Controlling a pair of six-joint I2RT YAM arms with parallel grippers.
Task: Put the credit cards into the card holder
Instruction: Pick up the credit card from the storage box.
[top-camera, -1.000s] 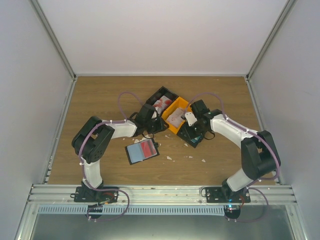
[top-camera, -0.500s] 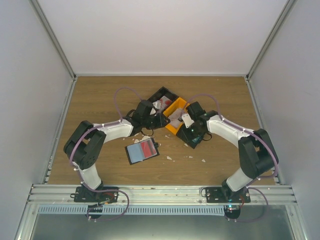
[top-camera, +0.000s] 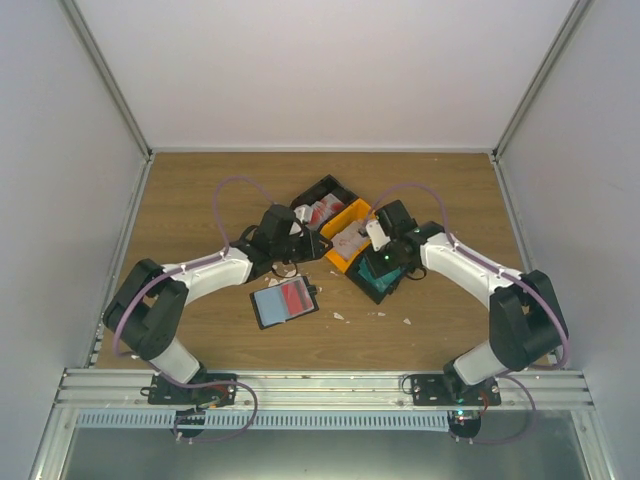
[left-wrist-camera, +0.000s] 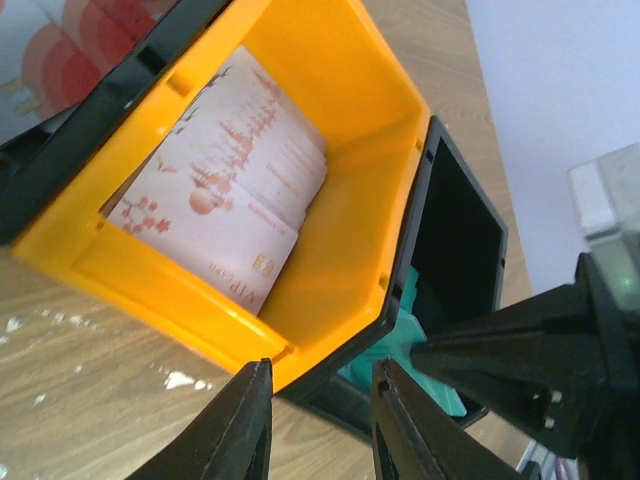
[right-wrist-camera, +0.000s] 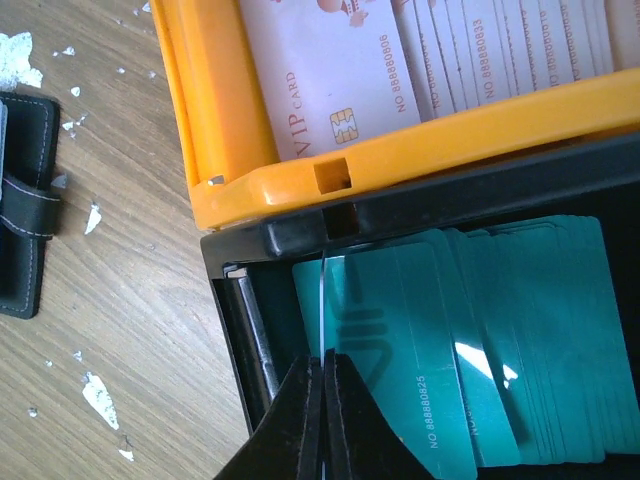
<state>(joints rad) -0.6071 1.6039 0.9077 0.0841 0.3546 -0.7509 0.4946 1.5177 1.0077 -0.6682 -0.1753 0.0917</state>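
Observation:
In the right wrist view my right gripper (right-wrist-camera: 322, 358) is shut on one teal credit card (right-wrist-camera: 322, 290), seen edge-on over a stack of teal cards (right-wrist-camera: 480, 340) in a black bin (right-wrist-camera: 235, 300). The top view puts the right gripper (top-camera: 378, 262) over that bin (top-camera: 388, 287). My left gripper (left-wrist-camera: 322, 372) stands open, its fingers either side of the near corner of the orange bin (left-wrist-camera: 330, 240), which holds pale cards (left-wrist-camera: 230, 190). From above, the left gripper (top-camera: 303, 243) is just left of the orange bin (top-camera: 338, 258). The black card holder (top-camera: 285, 301) lies open nearer the arms, a red card showing in it.
A second black bin (top-camera: 322, 190) with red-and-white cards (top-camera: 322, 210) stands behind the orange one. White paper scraps (top-camera: 340, 316) lie on the wooden table. The card holder's clasp edge (right-wrist-camera: 20, 200) shows at the left of the right wrist view. Grey walls enclose the table.
The right gripper has closed from open onto a teal card in the black bin. The left arm has lifted its gripper higher, still beside the orange bin's corner.

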